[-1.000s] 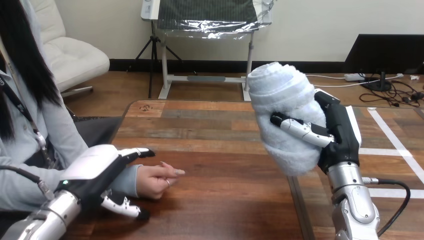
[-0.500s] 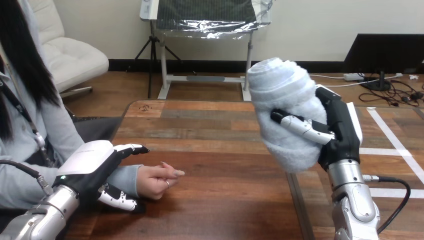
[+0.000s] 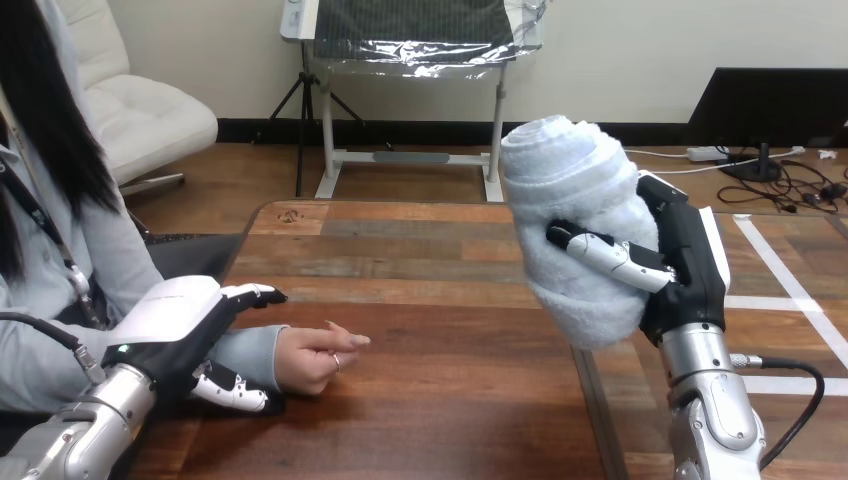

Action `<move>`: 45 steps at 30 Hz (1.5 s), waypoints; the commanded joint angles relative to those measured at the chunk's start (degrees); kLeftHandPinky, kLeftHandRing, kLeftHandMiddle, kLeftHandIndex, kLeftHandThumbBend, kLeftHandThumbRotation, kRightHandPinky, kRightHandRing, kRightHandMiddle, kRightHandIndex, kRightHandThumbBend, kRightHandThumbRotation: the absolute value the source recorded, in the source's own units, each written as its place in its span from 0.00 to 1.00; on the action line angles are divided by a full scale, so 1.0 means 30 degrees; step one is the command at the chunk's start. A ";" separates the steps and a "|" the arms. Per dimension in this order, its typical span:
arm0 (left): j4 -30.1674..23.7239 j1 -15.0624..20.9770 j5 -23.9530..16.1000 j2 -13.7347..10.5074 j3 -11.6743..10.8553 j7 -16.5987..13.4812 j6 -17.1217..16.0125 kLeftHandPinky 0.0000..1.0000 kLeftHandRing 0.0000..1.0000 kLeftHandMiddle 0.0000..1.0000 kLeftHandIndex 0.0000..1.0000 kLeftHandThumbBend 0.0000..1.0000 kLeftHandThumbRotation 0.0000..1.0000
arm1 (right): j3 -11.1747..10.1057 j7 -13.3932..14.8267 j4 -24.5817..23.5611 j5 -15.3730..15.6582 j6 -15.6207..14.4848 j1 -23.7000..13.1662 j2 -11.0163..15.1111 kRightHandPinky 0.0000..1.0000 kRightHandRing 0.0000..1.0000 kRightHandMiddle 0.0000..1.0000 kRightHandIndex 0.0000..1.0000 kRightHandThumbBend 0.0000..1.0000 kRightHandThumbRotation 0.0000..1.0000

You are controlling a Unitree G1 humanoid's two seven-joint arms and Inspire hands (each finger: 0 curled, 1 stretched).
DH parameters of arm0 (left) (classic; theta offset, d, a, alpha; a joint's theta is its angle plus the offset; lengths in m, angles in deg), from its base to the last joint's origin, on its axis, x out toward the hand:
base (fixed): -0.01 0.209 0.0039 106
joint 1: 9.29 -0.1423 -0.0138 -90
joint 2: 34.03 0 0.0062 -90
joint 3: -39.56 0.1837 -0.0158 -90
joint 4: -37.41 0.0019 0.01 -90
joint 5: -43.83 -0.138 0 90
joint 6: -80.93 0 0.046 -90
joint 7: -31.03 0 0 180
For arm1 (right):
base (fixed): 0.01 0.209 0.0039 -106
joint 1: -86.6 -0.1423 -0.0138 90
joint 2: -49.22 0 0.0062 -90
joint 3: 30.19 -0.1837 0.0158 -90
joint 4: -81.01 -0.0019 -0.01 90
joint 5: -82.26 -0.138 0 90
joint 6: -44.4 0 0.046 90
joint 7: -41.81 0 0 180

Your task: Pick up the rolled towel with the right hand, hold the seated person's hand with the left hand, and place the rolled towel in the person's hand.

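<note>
Towel (image 3: 575,220): we see it rolled, held upright above the table's (image 3: 440,400) right part.
Right hand (image 3: 685,265): we see its fingers curled round the towel.
Left hand (image 3: 170,315): thumb and fingers straddle the person's wrist (image 3: 250,350), one each side.
Person's hand (image 3: 315,355): loosely closed, resting on the table, well apart from the towel.

White rolled terry towel (image 3: 575,200), brown plank wooden desk (image 3: 440,350)
The towel has a faint blue tint. The right hand (image 3: 690,275) is black, its fingers (image 3: 610,255) banded black and white; the left hand (image 3: 170,315) is white-backed over black. Desk planks range from dark to reddish brown.
</note>
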 commanded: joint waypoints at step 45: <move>0.1004 0.0772 0.1044 0.0480 0.1017 0.0075 0.0441 0.40 0.44 0.49 0.51 1.00 0.13 | 0.0280 0.0352 -0.4679 -0.0268 -0.1428 0.0478 -0.0394 0.31 0.37 0.44 0.45 0.77 0.00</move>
